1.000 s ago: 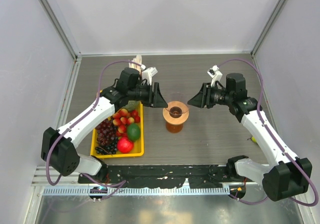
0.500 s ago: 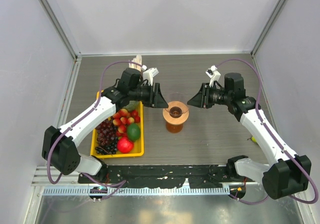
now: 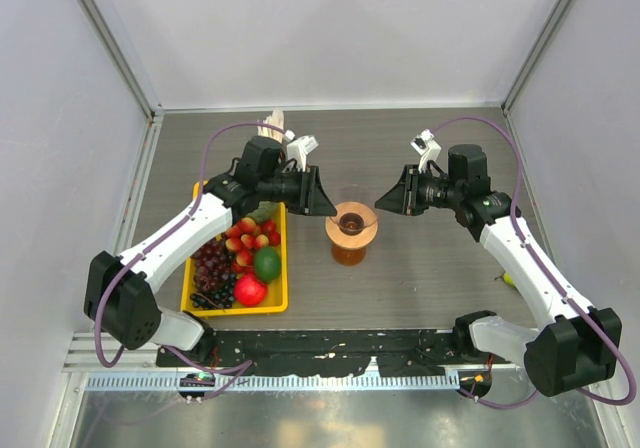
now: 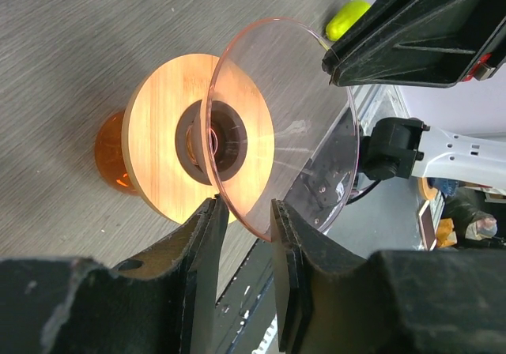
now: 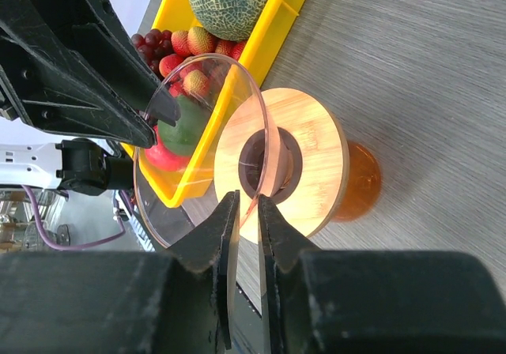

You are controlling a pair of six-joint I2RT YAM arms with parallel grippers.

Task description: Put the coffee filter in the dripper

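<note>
The dripper, a tan wooden collar under a clear cone bowl, sits on a small glass jug of amber liquid at mid-table. My left gripper reaches in from the left. In the left wrist view its open jaws straddle the cone's rim, with a gap still showing. My right gripper comes in from the right. In the right wrist view its jaws stand a thin slit apart, pinching the cone's wall. The coffee filter is the clear cone over the collar.
A yellow tray of fruit lies left of the dripper, under the left arm. An upright bundle of cream papers stands behind it. A small yellow-green thing lies by the right arm.
Both pairs of jaws have narrowed around the cone's rim, the right pair more. The right gripper has edged left toward the dripper. The dripper has not moved.
</note>
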